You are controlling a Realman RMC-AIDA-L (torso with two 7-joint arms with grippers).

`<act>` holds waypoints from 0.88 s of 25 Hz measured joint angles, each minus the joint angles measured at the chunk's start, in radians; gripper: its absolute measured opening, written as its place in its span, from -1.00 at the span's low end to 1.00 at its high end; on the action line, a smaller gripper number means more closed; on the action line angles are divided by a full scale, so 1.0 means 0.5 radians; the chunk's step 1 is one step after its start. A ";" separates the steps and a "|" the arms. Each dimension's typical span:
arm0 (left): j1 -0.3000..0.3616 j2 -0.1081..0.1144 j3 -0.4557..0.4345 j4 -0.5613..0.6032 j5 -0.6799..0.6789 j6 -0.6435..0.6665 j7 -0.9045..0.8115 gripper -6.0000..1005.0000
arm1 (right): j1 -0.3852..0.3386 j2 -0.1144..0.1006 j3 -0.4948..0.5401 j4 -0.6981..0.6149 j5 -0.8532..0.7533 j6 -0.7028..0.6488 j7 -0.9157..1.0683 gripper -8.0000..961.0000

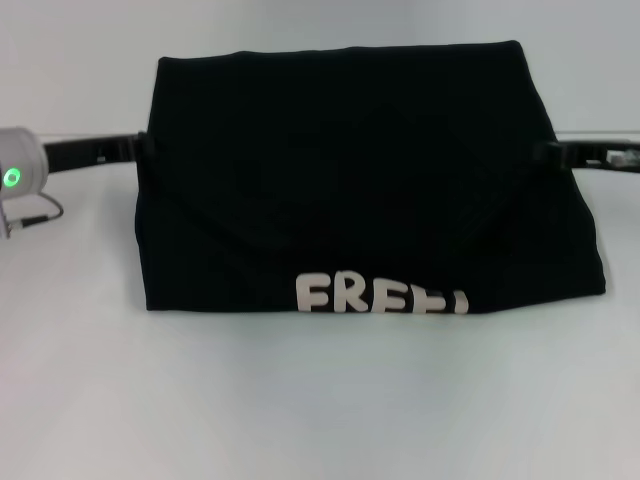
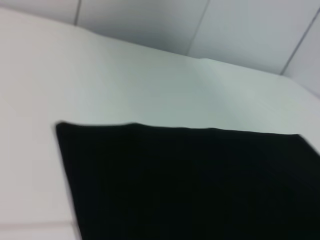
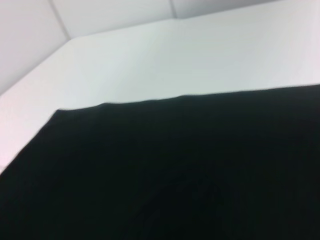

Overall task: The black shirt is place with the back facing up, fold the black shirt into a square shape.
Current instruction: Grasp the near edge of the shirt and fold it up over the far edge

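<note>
The black shirt (image 1: 360,180) fills the middle of the white table (image 1: 320,400) in the head view. It is doubled over, with a straight far edge, and white letters "FREE!" (image 1: 380,296) peek out along its near fold. My left gripper (image 1: 146,148) is at the shirt's left edge and my right gripper (image 1: 548,152) at its right edge, each shut on the cloth at about the same height. Both wrist views show only a broad black sheet of the shirt (image 2: 190,185) (image 3: 175,175) against the table, with no fingers in sight.
The silver left arm (image 1: 20,170) with a green light reaches in from the left, and the right arm (image 1: 600,155) from the right. White table surface (image 2: 150,80) surrounds the shirt, with pale wall panels (image 3: 100,15) beyond its far edge.
</note>
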 joint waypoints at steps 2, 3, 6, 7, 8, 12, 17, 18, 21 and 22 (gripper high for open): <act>-0.044 0.000 0.062 -0.004 0.000 -0.097 0.005 -0.94 | 0.046 0.014 -0.007 0.034 0.017 0.157 0.003 -0.84; -0.070 0.001 0.114 -0.005 -0.001 -0.158 0.005 -0.94 | 0.069 0.018 -0.013 0.053 0.028 0.233 0.003 -0.83; -0.124 0.001 0.200 -0.016 -0.003 -0.302 0.005 -0.94 | 0.121 0.021 -0.029 0.098 0.073 0.367 0.003 -0.81; -0.136 0.001 0.213 -0.026 -0.003 -0.341 0.005 -0.94 | 0.133 0.021 -0.030 0.107 0.092 0.397 0.003 -0.80; -0.149 0.003 0.226 -0.037 -0.003 -0.384 0.006 -0.94 | 0.141 0.020 -0.030 0.113 0.108 0.424 0.003 -0.80; -0.158 -0.005 0.246 -0.060 -0.004 -0.493 0.009 -0.95 | 0.158 0.023 -0.040 0.136 0.147 0.523 -0.017 -0.77; -0.144 -0.021 0.248 -0.121 -0.003 -0.594 0.024 -0.95 | 0.175 0.050 -0.131 0.186 0.222 0.651 -0.050 -0.73; -0.145 -0.024 0.248 -0.137 -0.001 -0.612 0.030 -0.94 | 0.175 0.050 -0.131 0.186 0.222 0.651 -0.050 -0.73; -0.156 -0.034 0.249 -0.175 0.004 -0.660 0.075 -0.93 | 0.182 0.085 -0.174 0.188 0.233 0.717 -0.051 -0.71; -0.157 -0.038 0.249 -0.184 0.005 -0.672 0.097 -0.92 | 0.185 0.097 -0.178 0.188 0.235 0.740 -0.051 -0.70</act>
